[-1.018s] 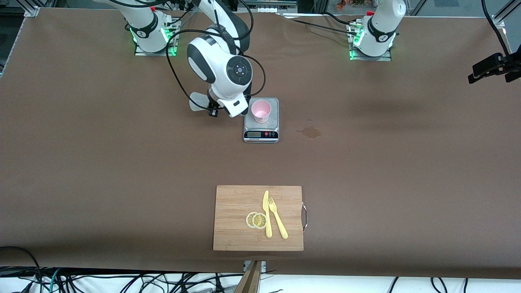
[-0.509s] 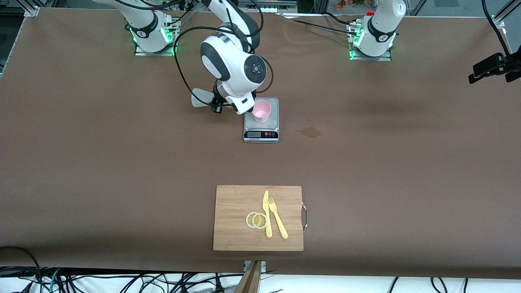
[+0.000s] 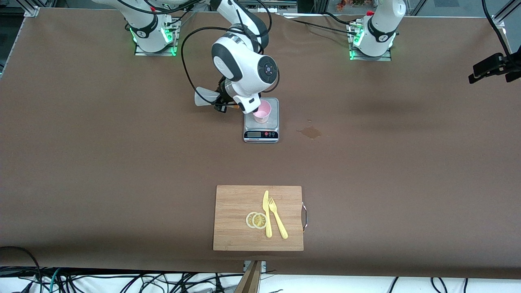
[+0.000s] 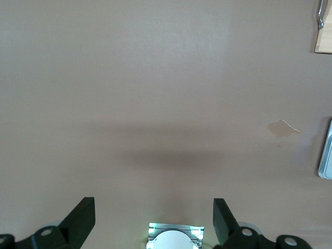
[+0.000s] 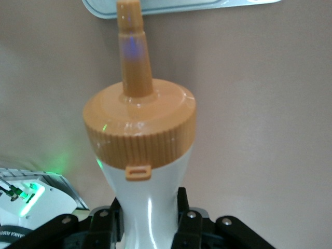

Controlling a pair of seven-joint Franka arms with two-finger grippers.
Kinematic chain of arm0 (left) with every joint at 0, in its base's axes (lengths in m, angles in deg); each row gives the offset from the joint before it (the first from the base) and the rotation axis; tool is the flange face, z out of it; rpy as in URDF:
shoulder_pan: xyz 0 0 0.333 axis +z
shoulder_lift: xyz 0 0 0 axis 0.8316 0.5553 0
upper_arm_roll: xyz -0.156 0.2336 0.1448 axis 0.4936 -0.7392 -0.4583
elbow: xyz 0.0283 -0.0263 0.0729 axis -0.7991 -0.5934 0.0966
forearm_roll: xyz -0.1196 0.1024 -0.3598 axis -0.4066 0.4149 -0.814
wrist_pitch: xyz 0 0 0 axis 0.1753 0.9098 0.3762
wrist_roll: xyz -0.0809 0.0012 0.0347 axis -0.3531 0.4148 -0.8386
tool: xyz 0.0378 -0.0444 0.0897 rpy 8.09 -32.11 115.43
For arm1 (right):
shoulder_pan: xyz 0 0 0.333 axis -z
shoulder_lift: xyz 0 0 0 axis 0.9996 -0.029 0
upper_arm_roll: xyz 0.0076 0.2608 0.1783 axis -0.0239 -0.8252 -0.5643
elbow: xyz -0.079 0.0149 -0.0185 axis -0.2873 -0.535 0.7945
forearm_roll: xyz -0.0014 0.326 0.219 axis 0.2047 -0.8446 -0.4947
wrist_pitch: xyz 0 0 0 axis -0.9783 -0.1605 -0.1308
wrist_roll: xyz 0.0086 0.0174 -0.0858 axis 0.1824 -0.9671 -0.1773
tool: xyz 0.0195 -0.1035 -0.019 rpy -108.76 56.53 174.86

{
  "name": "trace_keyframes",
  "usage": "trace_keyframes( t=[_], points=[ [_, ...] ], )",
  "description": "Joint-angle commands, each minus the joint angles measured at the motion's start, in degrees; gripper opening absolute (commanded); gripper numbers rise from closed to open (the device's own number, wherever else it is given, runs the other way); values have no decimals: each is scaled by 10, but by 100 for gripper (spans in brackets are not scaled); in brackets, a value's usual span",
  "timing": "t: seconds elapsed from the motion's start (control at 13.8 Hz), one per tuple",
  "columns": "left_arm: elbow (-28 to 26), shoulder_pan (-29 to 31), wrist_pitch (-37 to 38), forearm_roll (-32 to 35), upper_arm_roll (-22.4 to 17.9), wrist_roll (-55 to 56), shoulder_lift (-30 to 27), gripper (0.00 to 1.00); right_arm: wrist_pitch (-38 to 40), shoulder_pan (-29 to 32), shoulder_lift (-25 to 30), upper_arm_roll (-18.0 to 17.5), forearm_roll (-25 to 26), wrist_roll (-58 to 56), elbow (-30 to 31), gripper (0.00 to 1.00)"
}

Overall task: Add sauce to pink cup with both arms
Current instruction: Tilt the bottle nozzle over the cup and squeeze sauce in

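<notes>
The pink cup (image 3: pixel 262 111) stands on a small grey scale (image 3: pixel 261 129) in the middle of the table. My right gripper (image 3: pixel 222 101) is shut on the whitish squeeze bottle (image 3: pixel 204 97), which is tipped sideways beside the cup, toward the right arm's end of the table. In the right wrist view my gripper (image 5: pixel 148 210) clamps the bottle's neck (image 5: pixel 148 197), and the orange cap (image 5: pixel 140 129) and nozzle (image 5: pixel 132 46) point at the scale's edge (image 5: pixel 181 6). No sauce shows. My left gripper (image 4: pixel 153 215) is open and empty, high over the table; the left arm waits.
A brownish spill (image 3: pixel 310 131) lies on the table beside the scale, toward the left arm's end. A wooden cutting board (image 3: pixel 234 203) with a yellow knife (image 3: pixel 267 215), a fork (image 3: pixel 278 221) and lemon slices (image 3: pixel 256 220) lies near the front camera.
My right arm has carried the bottle toward the pink cup. Its wrist now covers part of the cup's rim. The left arm has not moved.
</notes>
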Motion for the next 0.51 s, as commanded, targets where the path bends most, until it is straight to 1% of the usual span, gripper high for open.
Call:
trace_keyframes(
  t=[0.0, 0.29, 0.44],
  points=[
    [11, 3, 9, -17, -2, -13, 4, 100, 36, -14, -20, 3, 22, 5, -38, 13],
    [13, -3, 9, -17, 2, -13, 4, 100, 54, -24, -41, 3, 38, 5, -61, 13],
    [13, -8, -1, -23, 3, -13, 8, 100, 67, -35, -53, 3, 48, 5, -83, 13]
  ],
)
